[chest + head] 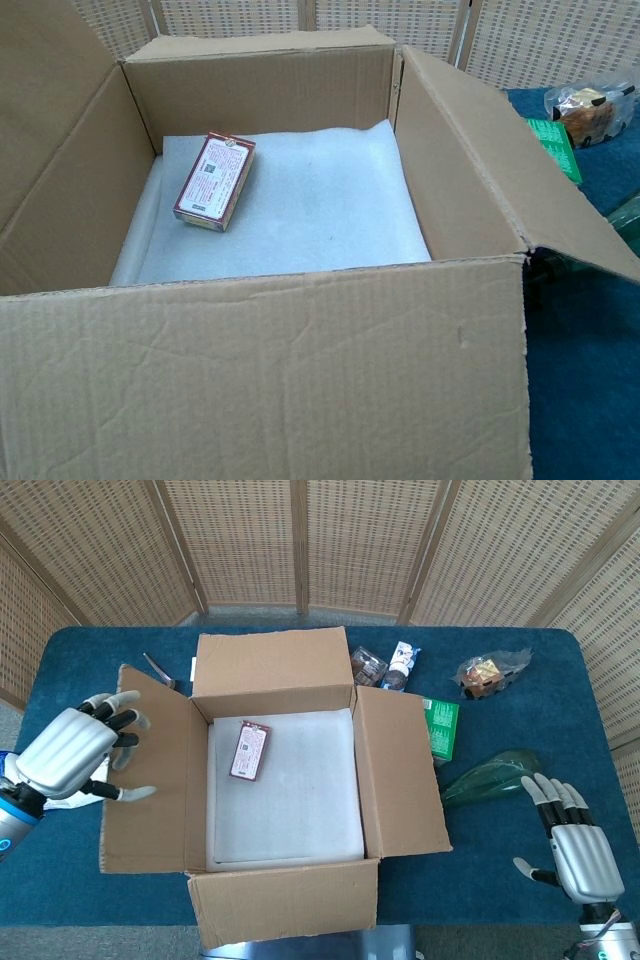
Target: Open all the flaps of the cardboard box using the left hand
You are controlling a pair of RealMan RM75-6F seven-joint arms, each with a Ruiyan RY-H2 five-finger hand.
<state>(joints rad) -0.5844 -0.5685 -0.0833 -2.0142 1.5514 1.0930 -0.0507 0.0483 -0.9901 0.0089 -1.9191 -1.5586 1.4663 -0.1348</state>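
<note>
Four flaps of the cardboard box [285,780] are folded outward, and the box sits in the middle of the blue table [520,875]. My left hand [70,755] hovers left of the box, just past the outer edge of the left flap [150,770], fingers spread wide and holding nothing; I can't tell whether a fingertip touches the cardboard. That flap stands splayed out to the left of the box, still tilted steeply up. My right hand [580,850] hangs well to the right of the box, near the table's front corner, fingers apart and empty. Inside the box, a small red-edged carton [249,750] lies flat on the white foam liner [300,800], toward the back-left corner. Right of the box sit a green packet [441,727] and a green plastic bag [495,775]. Behind the box's right corner are small snack packs [388,666].
</note>
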